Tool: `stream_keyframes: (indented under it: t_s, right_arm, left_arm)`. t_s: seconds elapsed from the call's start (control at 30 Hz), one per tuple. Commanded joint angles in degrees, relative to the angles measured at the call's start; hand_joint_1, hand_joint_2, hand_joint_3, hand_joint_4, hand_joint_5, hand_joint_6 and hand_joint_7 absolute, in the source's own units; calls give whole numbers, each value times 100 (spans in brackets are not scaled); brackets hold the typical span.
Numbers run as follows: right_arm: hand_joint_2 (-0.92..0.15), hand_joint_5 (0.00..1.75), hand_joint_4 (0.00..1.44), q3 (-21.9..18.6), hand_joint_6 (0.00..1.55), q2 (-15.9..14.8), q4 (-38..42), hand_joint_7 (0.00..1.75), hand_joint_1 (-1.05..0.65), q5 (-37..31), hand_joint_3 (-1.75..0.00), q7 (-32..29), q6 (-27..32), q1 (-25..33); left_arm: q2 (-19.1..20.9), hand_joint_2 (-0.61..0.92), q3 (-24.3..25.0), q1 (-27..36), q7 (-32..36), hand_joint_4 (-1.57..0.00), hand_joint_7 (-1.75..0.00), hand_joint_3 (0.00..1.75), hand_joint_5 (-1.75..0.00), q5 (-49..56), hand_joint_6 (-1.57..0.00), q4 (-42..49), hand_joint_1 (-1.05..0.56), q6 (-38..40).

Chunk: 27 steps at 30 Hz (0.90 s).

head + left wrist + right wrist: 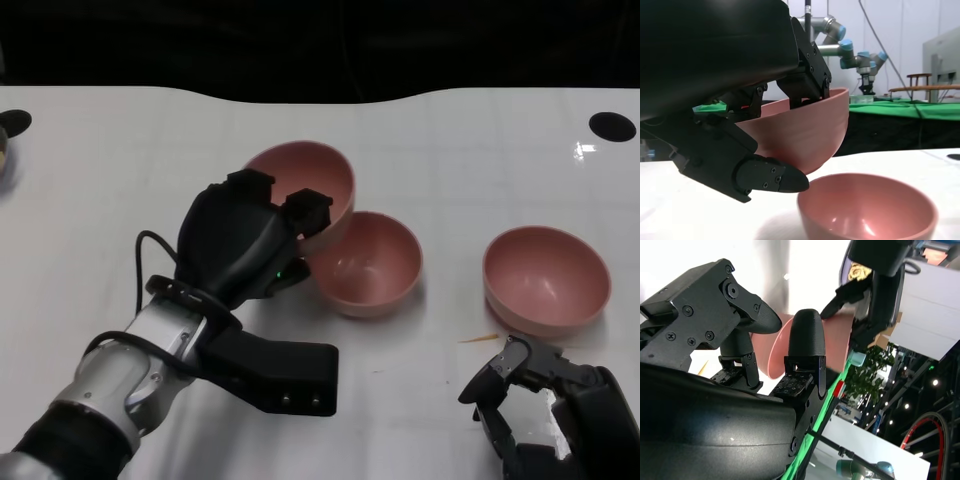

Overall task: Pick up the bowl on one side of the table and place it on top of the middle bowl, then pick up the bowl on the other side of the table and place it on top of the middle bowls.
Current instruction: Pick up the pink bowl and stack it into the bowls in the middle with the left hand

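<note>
a pink bowl (310, 180) is being held by the left hand (240, 240), with fingers (308, 212) hooked over its rim and another finger (771, 178) pressed under its outside wall. the held bowl is being kept up off the white table (120, 180) and tipped to one side. in the left wrist view it is seen hanging just above the rim of the middle bowl (368, 264), and it cannot be told if the two are touching. the middle bowl is being left upright on the table, just beside the held one. a third pink bowl (546, 278) is being left upright on the table, well apart from the middle bowl, on the robot's right side. the right hand (548, 410) is being kept low near this third bowl, at the near edge of the table. nothing is being held in the right hand, and its fingers (808, 337) are seen nearly closed, with a pink bowl showing past them in the right wrist view. a thin orange sliver (478, 338) is lying on the table between the third bowl and the right hand. a dark round spot (611, 126) is seen on the far right of the table.
</note>
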Motion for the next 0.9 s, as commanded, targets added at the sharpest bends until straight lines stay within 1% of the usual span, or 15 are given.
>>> stream_keyframes:
  t_s: [0.03,0.07,0.1,0.13,0.17,0.2,0.33,0.47,0.53,0.67,0.73,0.8,0.83,0.87,0.9]
  right_arm:
    - [-39,155,70,-15,74,-55,12,131,-10,92,-122,14,-10,17]
    - [-40,155,70,-10,73,-58,-9,132,-10,96,-122,21,16,28]
    - [-40,155,70,-3,73,-60,-26,132,-11,99,-122,27,34,37]
    - [-40,155,69,1,73,-58,-28,132,-10,107,-122,33,34,40]
    - [-40,155,69,4,73,-56,-24,132,-9,112,-123,35,29,41]
    - [-39,154,69,6,73,-53,-20,132,-9,119,-123,37,25,40]
    - [-39,155,69,14,72,-55,-29,133,-10,135,-123,51,44,43]
    - [-38,156,69,24,73,-48,-26,134,-11,133,-124,49,40,48]
    - [-37,155,69,32,73,-36,-59,134,-11,151,-125,50,72,67]
    - [-35,154,70,38,73,-39,-66,134,-11,135,-126,33,63,67]
    - [-35,154,70,42,73,-45,-70,134,-11,121,-126,28,39,70]
    - [-36,153,70,47,73,-46,-78,134,-10,126,-125,31,40,75]
    - [-36,153,70,49,73,-45,-82,134,-10,126,-125,31,44,76]
    - [-36,153,70,50,73,-45,-84,134,-10,126,-125,29,47,77]
    - [-36,153,71,47,73,-44,-85,134,-10,108,-125,15,45,78]
  left_arm:
    - [-52,76,-64,-200,-115,-86,-41,17,-174,13,-117,-8,-27,-21]
    - [-106,77,-107,-236,-113,-86,-38,14,-174,27,-119,24,-27,-32]
    - [-156,78,-162,-277,-80,-86,-41,11,-174,63,-120,75,-27,-42]
    - [-205,81,-217,-318,-72,-87,-68,8,-175,88,-110,124,-25,-55]
    - [-253,83,-273,-358,-116,-87,-80,7,-175,104,-104,158,-25,-56]
    - [-281,84,-310,-384,-164,-87,-85,7,-175,104,-100,178,-26,-55]
    - [-446,86,-363,-457,-192,-87,-90,7,-175,-1,-99,354,-25,-201]
    - [-553,89,-457,-506,-182,-88,-82,7,-175,2,-98,567,-27,-296]
    - [-582,91,-505,-525,-254,-87,-82,9,-174,-5,-99,644,-26,-319]
    - [-613,91,-616,-561,-320,-85,-99,13,-175,84,-94,771,-26,-258]
    - [-592,89,-687,-569,-508,-84,-97,12,-175,131,-92,767,-26,-155]
    - [-554,90,-740,-566,-693,-81,-87,11,-173,186,-90,712,-30,-39]
    - [-531,90,-755,-560,-774,-81,-76,9,-171,218,-94,674,-31,14]
    - [-513,91,-758,-551,-849,-81,-67,7,-160,238,-95,632,-32,54]
    - [-482,92,-774,-547,-1022,-78,-55,8,-143,274,-93,557,-34,134]
